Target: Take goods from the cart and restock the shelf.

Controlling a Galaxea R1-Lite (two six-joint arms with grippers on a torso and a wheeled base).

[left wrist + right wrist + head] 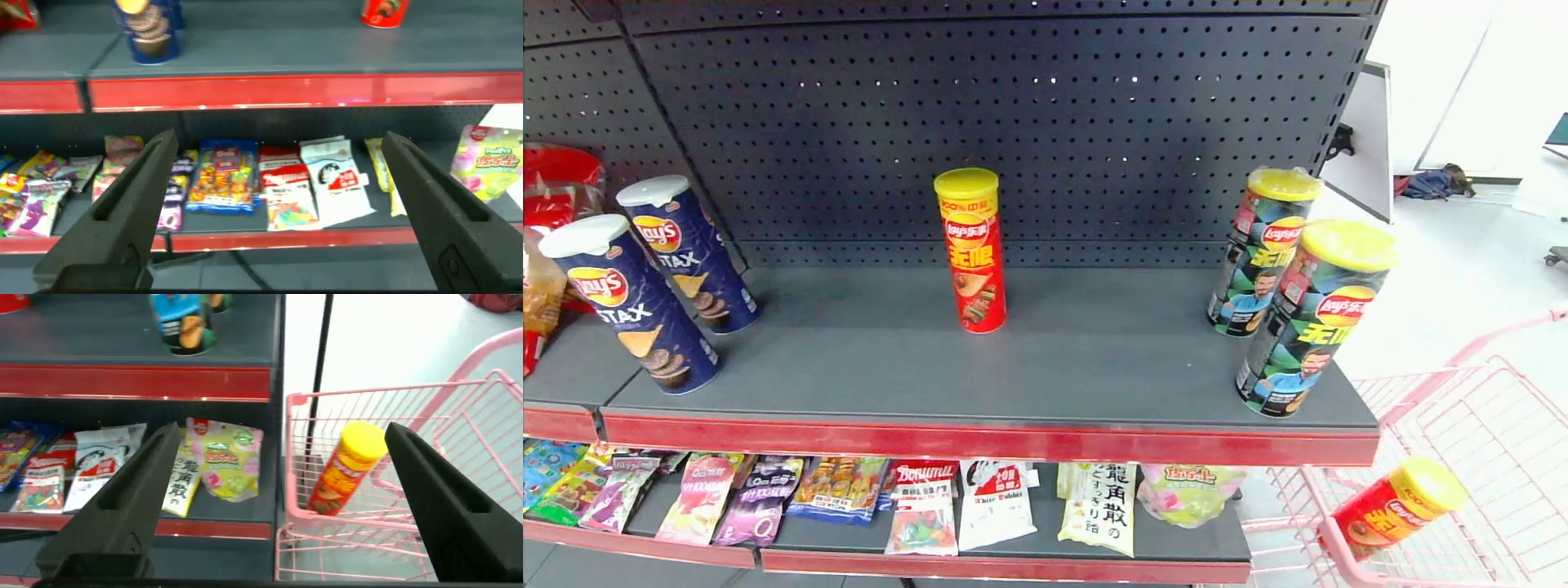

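A red chip can with a yellow lid (1392, 506) (346, 468) leans inside the pink cart (1494, 457) (425, 425) at the lower right. On the dark upper shelf (980, 367) stands another red can (970, 249) in the middle. Two blue cans (629, 302) stand at its left end and two green cans (1307, 314) at its right end. My right gripper (282, 498) is open, facing the shelf end and the cart from a short distance. My left gripper (278, 204) is open too, facing the snack bags on the lower shelf (261, 238).
Snack bags (923, 506) line the lower shelf. A perforated back panel (980, 131) closes the shelf behind the cans. Red packets (547, 212) sit at the far left. White floor lies beyond the shelf's right end, where the cart stands.
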